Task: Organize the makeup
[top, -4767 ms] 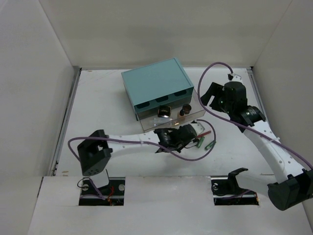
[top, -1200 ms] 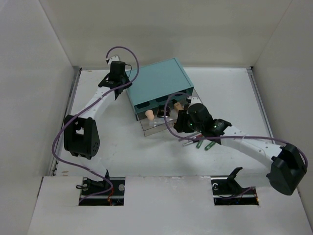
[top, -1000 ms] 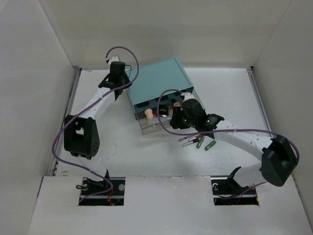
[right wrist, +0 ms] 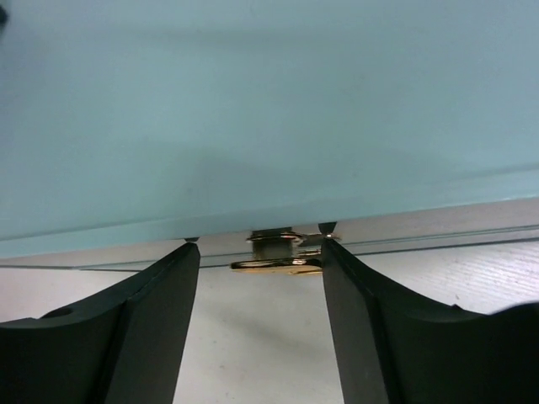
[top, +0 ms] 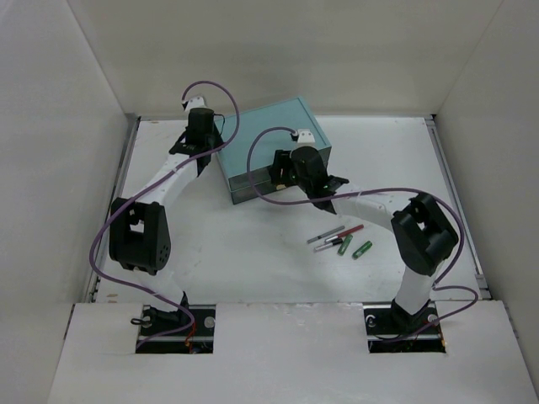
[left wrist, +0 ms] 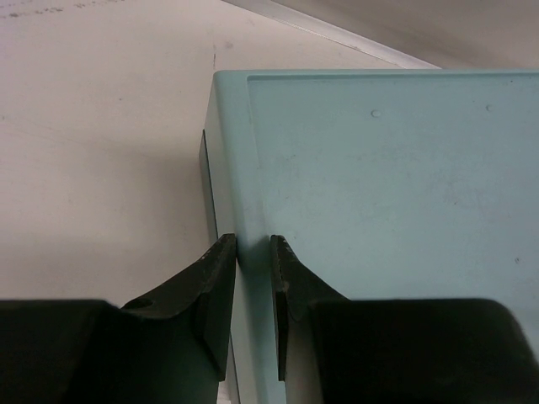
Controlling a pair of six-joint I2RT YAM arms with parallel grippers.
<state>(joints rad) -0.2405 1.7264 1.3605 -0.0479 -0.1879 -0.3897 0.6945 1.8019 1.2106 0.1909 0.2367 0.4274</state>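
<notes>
1. While squeezed together with only a thin slit between, leaning on the top left edge of the big teal box with two drawers [left wrist: 379, 210] [top: 269, 126]: jaws of the left gripper [left wrist: 253, 248] [top: 210, 151], pinching nothing.
2. Spread wide on the right gripper [right wrist: 259, 238] [top: 290, 172], one black finger on each side of the small shiny gold pull [right wrist: 278, 263], tips up against the low front of the box.
3. Lying close together on the white table [top: 185, 227], near the box's front right side, away from both grippers: thin red pencil [top: 349, 230], thin grey pencil [top: 327, 236], two green-capped tubes [top: 345, 245].
</notes>
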